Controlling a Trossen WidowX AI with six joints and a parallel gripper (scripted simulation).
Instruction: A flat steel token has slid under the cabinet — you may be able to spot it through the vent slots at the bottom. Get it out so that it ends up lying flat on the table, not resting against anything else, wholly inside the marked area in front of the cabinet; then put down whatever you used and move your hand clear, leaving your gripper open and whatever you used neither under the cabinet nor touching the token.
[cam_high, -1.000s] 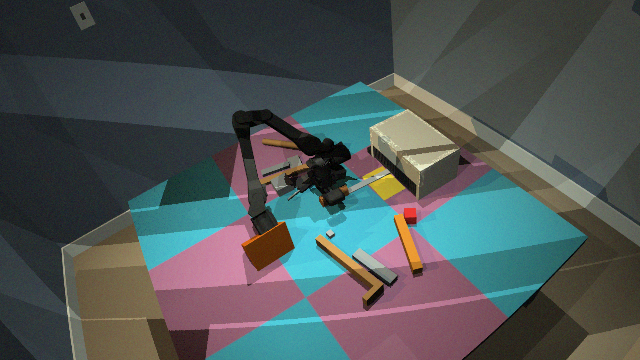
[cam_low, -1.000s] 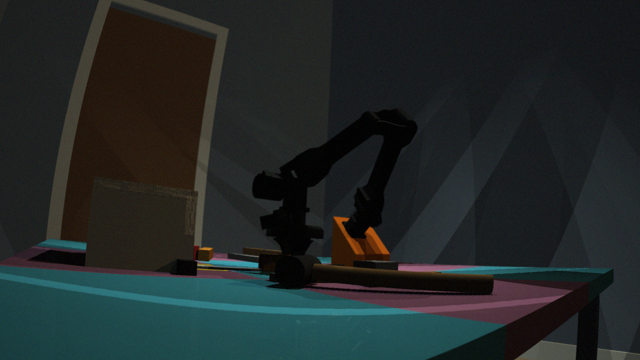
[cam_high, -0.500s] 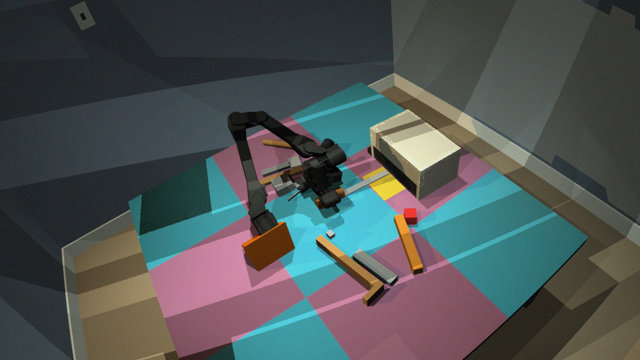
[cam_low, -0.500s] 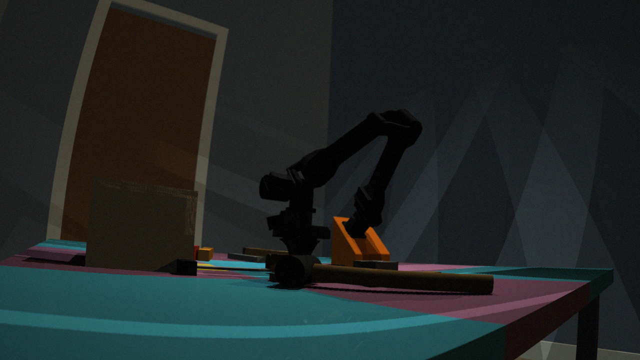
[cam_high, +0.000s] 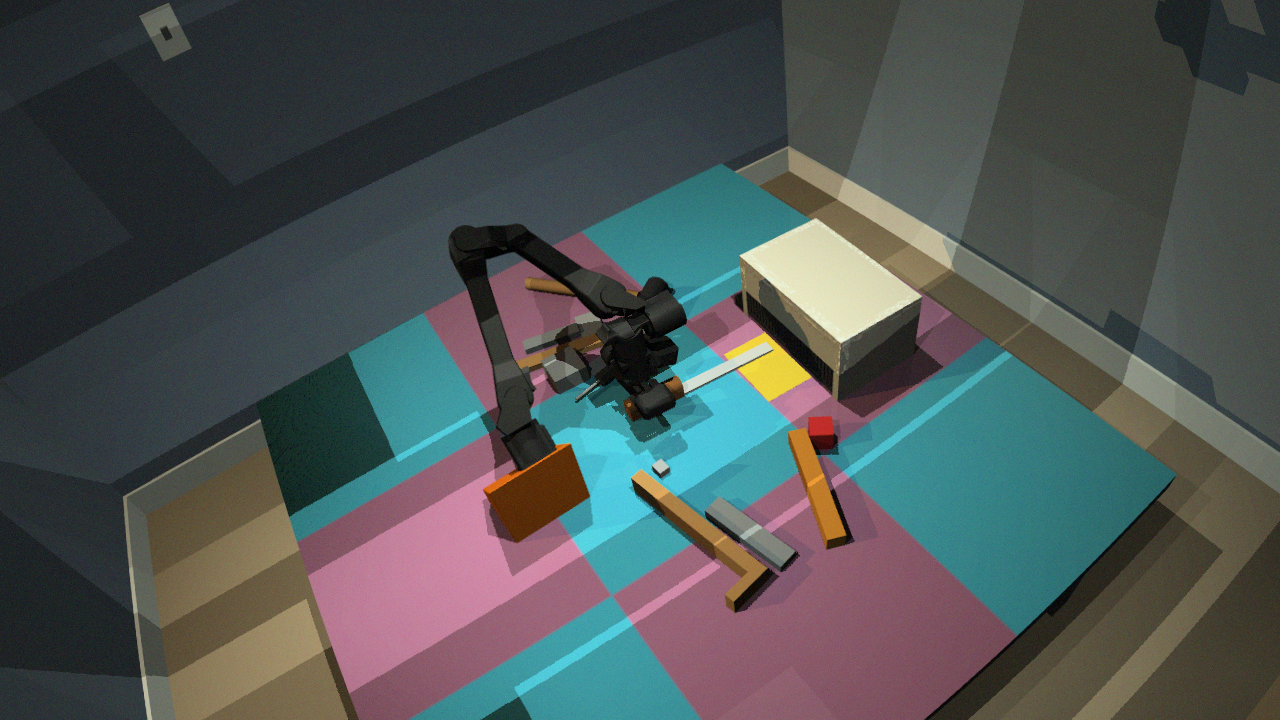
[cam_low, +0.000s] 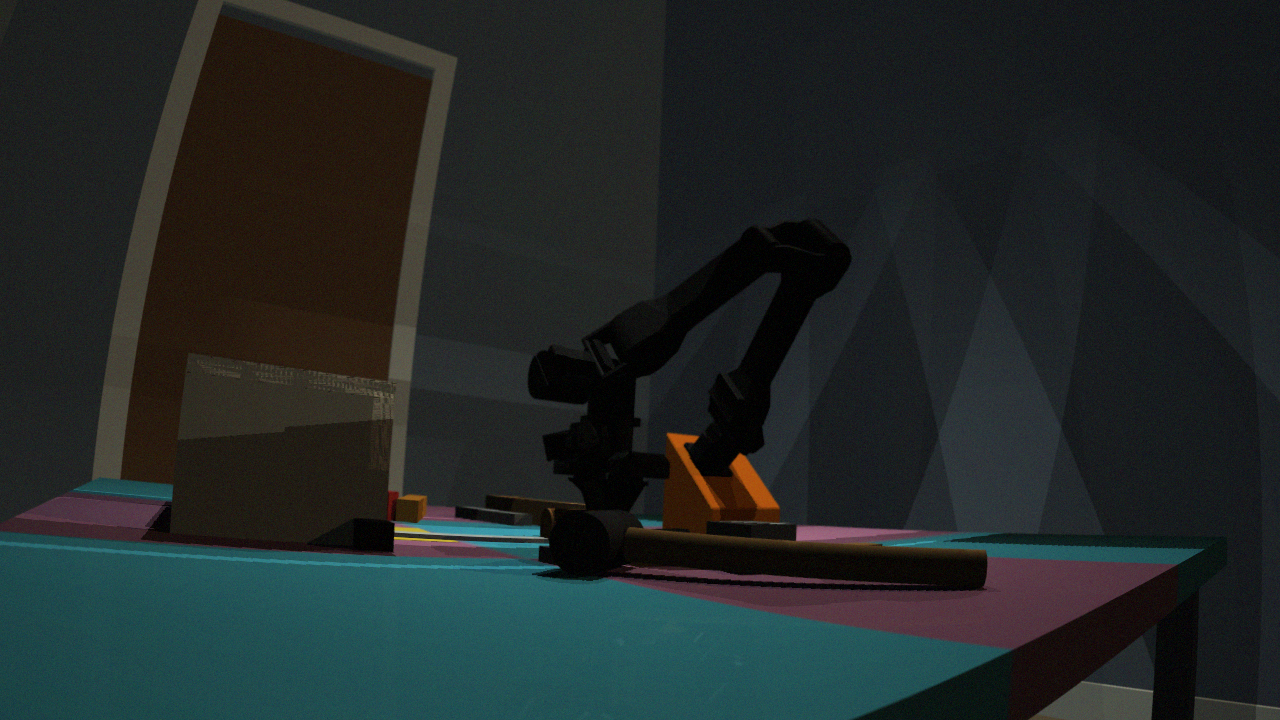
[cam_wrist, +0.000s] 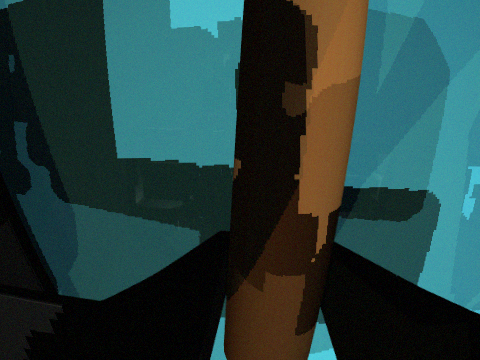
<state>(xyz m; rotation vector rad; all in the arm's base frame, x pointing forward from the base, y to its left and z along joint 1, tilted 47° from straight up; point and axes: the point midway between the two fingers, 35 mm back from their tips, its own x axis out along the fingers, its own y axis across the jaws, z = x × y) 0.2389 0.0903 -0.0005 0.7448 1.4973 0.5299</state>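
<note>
My gripper (cam_high: 656, 404) (cam_wrist: 271, 245) is shut on the wooden handle (cam_high: 674, 387) (cam_wrist: 330, 125) of a tool with a long, flat steel blade (cam_high: 725, 368), low over the table. The blade points at the cabinet (cam_high: 827, 268) (cam_low: 277, 465) and reaches across the yellow marked area (cam_high: 776, 380) (cam_low: 420, 534). Its tip lies over that area, short of the vent slots (cam_high: 787, 344). In the exterior view the mallet hides the fingertips. The wrist view shows the handle between both fingers, but not the blade. I cannot see the steel token in any view.
A mallet (cam_high: 550, 286) (cam_low: 805, 557) and grey and wooden pieces lie behind the gripper. A small grey cube (cam_high: 660, 467), L-shaped wooden piece (cam_high: 684, 514), grey bar (cam_high: 751, 534), orange bar (cam_high: 816, 488) and red cube (cam_high: 820, 431) lie on the near side.
</note>
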